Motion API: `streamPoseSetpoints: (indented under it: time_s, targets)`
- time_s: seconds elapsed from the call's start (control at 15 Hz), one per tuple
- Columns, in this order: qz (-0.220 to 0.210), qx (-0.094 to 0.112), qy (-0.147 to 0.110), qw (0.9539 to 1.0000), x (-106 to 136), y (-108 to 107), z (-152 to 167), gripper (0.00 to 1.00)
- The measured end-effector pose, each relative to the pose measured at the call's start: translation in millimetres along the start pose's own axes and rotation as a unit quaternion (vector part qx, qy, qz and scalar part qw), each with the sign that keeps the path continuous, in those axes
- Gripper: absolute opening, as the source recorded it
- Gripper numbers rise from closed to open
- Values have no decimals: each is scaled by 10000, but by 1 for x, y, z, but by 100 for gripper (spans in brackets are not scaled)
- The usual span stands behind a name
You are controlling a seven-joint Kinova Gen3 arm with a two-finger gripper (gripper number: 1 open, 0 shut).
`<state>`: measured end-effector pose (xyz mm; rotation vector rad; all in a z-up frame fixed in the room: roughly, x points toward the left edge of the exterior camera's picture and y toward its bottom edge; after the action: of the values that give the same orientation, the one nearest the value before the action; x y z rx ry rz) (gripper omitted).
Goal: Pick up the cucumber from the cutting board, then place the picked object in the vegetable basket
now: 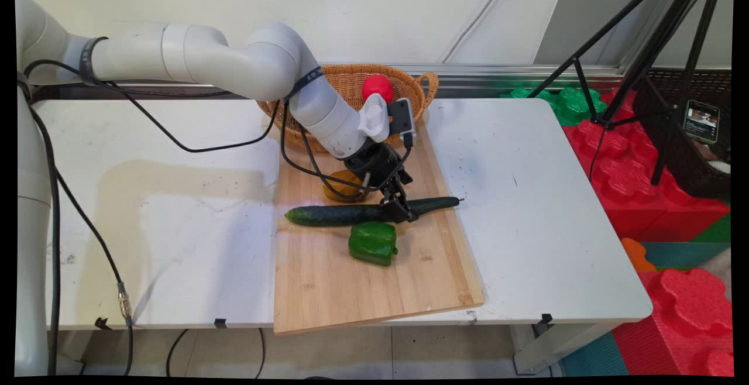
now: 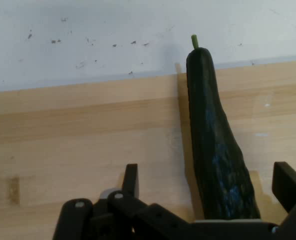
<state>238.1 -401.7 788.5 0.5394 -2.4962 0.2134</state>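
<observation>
A long dark green cucumber (image 1: pixel 333 215) (image 2: pixel 215 150) lies across a wooden cutting board (image 1: pixel 351 291) (image 2: pixel 63 150), its stem end pointing right. My gripper (image 1: pixel 402 212) (image 2: pixel 208 175) is down over the cucumber's thinner right part and stands open, one finger (image 2: pixel 131 179) on each side of it; the cucumber lies closer to the right finger. Just in front of the cucumber sits a green bell pepper (image 1: pixel 373 243). A yellow-orange pepper (image 1: pixel 342 186) lies behind it, partly hidden by the hand and cables.
A wicker basket (image 1: pixel 345 78) with a red round thing (image 1: pixel 377 86) in it stands at the board's far end, behind the arm. The white table (image 1: pixel 526 198) stretches to both sides. A black tripod (image 1: pixel 643 63) and red foam blocks (image 1: pixel 638 186) stand off the right edge.
</observation>
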Motion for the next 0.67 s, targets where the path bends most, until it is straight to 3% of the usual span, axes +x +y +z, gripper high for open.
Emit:
streamPoseSetpoints:
  time_s: [0.2,0.27,0.67]
  targets:
    - [54,9,-27,10000,3,0,4,100]
    - [76,9,-35,10000,3,1,5,0]
    - [163,14,-81,9998,6,4,9,0]
